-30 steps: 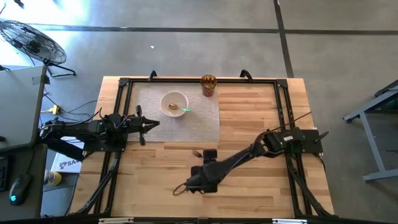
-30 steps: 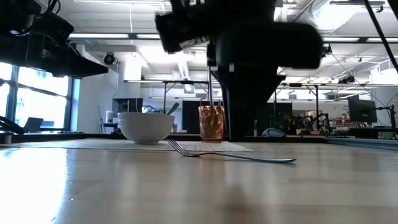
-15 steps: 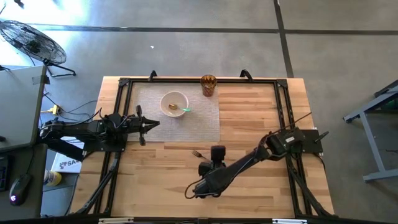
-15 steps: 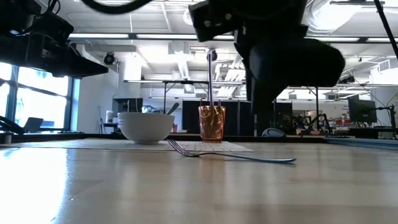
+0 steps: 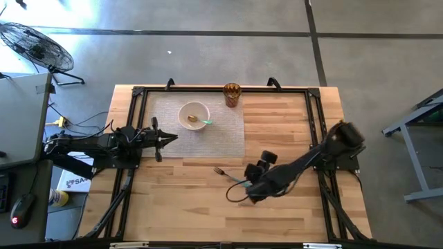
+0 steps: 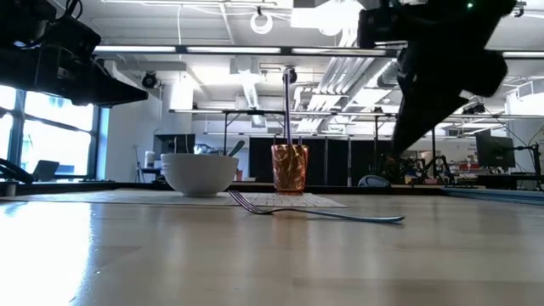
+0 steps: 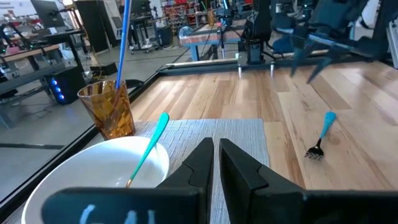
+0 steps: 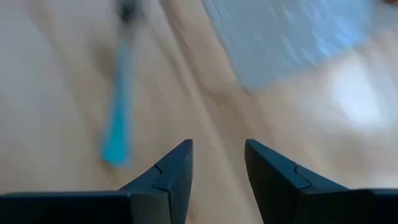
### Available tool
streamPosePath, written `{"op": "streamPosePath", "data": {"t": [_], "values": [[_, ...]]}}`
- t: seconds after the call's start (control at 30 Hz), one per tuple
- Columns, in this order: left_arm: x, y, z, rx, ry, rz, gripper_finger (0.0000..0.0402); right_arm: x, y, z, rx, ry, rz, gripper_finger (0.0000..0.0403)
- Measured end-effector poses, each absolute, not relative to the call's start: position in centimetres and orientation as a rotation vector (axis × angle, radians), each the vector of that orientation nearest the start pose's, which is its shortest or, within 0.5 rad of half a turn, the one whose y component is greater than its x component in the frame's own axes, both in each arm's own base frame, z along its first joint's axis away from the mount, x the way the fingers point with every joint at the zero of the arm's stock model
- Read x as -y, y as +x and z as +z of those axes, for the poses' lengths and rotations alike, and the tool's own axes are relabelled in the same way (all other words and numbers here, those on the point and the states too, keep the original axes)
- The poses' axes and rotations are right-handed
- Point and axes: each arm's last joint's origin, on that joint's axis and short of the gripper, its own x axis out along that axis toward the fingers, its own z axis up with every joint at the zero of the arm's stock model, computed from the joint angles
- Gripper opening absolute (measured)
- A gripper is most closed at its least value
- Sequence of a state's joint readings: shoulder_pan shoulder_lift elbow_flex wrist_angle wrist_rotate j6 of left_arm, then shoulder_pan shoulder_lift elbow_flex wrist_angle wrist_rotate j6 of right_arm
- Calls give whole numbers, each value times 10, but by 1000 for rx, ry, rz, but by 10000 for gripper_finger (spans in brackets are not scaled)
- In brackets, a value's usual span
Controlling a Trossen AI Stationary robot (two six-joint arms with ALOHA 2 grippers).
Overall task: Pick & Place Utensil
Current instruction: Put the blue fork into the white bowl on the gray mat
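Note:
A fork with a teal handle lies flat on the bare wood, just off the near edge of the grey placemat; it also shows in the low view, the left wrist view and, blurred, the right wrist view. My right gripper hovers open over the table a little farther away than the fork's handle end, touching nothing. My left gripper waits shut at the placemat's left edge.
A white bowl holding a teal-handled utensil sits on the placemat. An amber cup with a blue stick stands at the mat's far right corner. A black frame borders the table. Bare wood lies near and right.
My right arm has swung from the table's near middle toward the right and slightly toward the far edge, bringing its gripper from left of the fork's handle end to just near it. The fork, bowl and cup have stayed put.

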State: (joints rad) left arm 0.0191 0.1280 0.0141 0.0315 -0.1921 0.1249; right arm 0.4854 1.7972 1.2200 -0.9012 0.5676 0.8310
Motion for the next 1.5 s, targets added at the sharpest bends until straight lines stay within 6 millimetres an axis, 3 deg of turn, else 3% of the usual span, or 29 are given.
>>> {"op": "streamPosePath", "data": {"t": [0.1,0.2,0.37,0.73,1.2,1.5], "values": [[-8,104,161,-95,132,206,24,-135,291,173,-878,105,-455,139],[-8,104,161,-95,132,206,24,-133,289,152,-677,126,-341,139],[-8,104,161,-95,132,207,24,-127,290,121,-480,150,-253,139],[-8,104,161,-94,131,206,24,-123,317,95,-487,128,-278,139],[-8,104,161,-95,132,206,24,-122,320,85,-516,168,-257,139],[-8,104,161,-95,132,206,24,-123,323,65,-497,165,-274,139]]}}
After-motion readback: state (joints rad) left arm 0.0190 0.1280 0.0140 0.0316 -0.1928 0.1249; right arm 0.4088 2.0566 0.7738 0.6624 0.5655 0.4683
